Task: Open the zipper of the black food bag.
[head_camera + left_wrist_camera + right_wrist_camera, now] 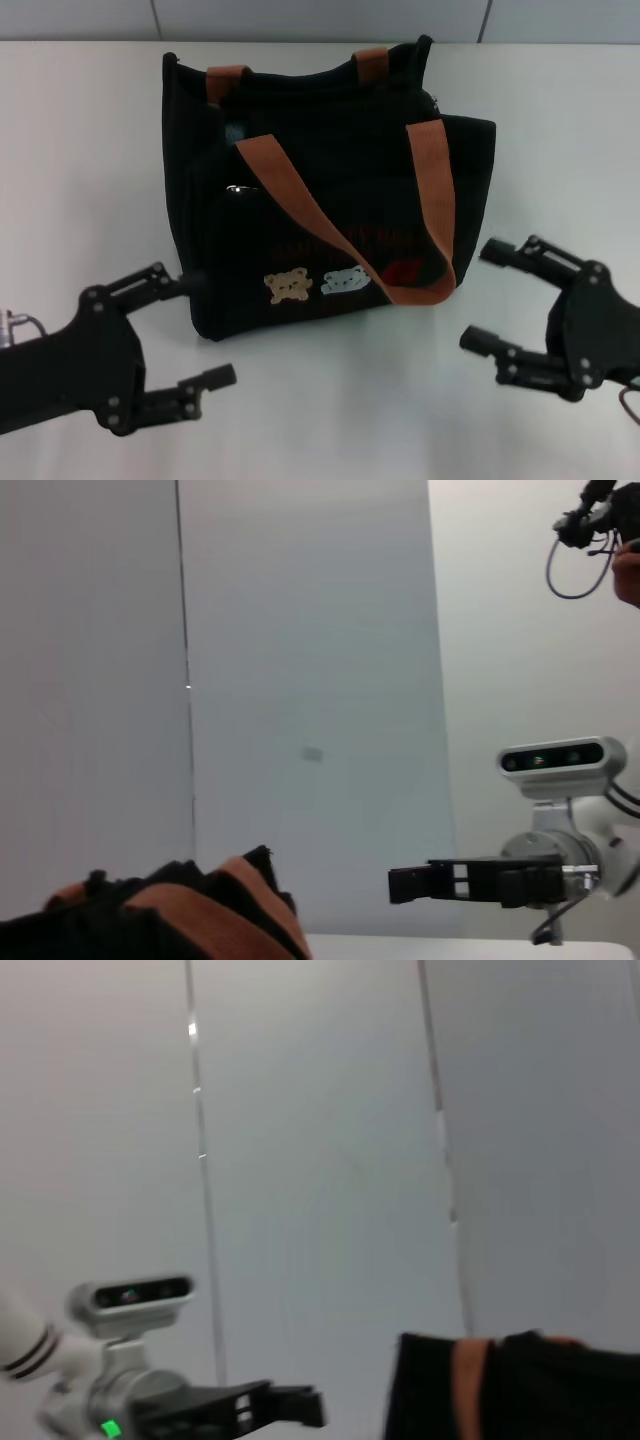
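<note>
The black food bag (320,200) stands upright mid-table, with rust-orange handles (290,200) and bear patches (288,286) on its front. A small silver pull tab (238,188) of the zipper glints at the upper left of the front panel. My left gripper (203,330) hovers open just off the bag's lower left corner, not touching it. To the bag's lower right, my right gripper (480,296) is open and apart from it. The left wrist view shows the bag's top (150,920) and the right gripper (400,885) far off. The right wrist view shows the bag (520,1390).
The white table (90,150) stretches around the bag on all sides. A grey panelled wall (320,18) rises behind its far edge.
</note>
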You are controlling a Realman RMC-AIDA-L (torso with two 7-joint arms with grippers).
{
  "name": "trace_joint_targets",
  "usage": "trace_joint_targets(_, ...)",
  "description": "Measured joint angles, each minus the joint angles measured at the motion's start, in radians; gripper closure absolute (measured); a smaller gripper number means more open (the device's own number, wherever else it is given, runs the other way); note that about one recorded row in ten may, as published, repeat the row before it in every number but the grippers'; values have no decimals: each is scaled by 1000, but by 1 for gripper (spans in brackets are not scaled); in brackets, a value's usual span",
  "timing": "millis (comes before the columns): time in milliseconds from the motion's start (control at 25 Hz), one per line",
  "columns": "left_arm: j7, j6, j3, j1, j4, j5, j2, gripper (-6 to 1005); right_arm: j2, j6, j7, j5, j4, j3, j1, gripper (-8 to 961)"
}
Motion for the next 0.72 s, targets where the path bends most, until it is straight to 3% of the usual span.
trace_joint_targets(160,-25,-5,9,-23,1,61,-6,186,1,14,44,0,-28,-64,21,110)
trace_joint_targets(720,-28,-13,-18,-23,2,68,-11,186,3,23,41,6,-32,-62,19,110)
